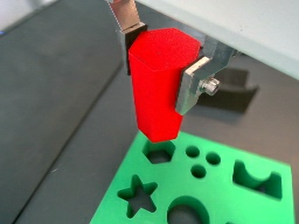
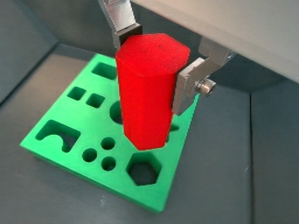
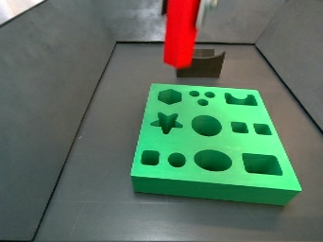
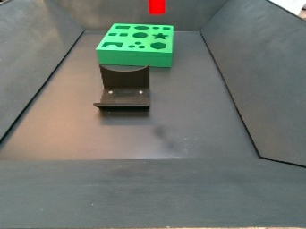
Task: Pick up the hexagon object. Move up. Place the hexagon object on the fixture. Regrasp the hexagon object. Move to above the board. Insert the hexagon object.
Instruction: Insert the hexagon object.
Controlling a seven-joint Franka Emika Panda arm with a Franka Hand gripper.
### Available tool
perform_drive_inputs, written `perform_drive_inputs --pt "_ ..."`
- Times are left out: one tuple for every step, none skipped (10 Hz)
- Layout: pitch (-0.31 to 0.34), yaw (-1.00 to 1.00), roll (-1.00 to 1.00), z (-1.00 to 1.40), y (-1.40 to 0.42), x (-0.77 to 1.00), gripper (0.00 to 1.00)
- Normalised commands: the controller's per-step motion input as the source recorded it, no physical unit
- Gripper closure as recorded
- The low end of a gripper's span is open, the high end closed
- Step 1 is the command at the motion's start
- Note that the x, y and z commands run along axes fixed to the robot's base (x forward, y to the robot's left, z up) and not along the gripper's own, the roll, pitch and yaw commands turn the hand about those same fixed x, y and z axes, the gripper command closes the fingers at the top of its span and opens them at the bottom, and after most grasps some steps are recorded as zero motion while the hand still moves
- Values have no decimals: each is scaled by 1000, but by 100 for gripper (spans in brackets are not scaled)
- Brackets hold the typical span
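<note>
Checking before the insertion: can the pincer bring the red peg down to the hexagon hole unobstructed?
Probably yes: the pincer holds the hexagon object upright above the board, and nothing lies between it and the open hexagon hole.

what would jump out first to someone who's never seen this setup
The bright red hexagon object stands out first: it hangs upright, clamped between the silver fingers of the gripper, above the board. Next comes the bright green board with its shaped cut-outs, lying on the dark floor; in a wrist view its hexagonal hole sits near the peg's lower end. The dark fixture stands apart from the board, with nothing on it.
</note>
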Motion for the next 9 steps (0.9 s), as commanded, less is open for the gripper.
perform_drive_inputs --pt "61 -603 -53 -909 206 23 100" --pt "110 0 -40 0 109 189 100" --pt "-4 -11 0 -211 0 0 100" --pt "-70 0 -257 -646 60 -209 100" --pt "0 0 -54 -280 126 -74 100" --pt "0 0 0 -80 49 -23 100" --pt "0 0 0 -43 0 -3 100" --pt "-106 3 -109 -497 63 -66 100" --pt "-64 0 -40 -209 26 -31 100"
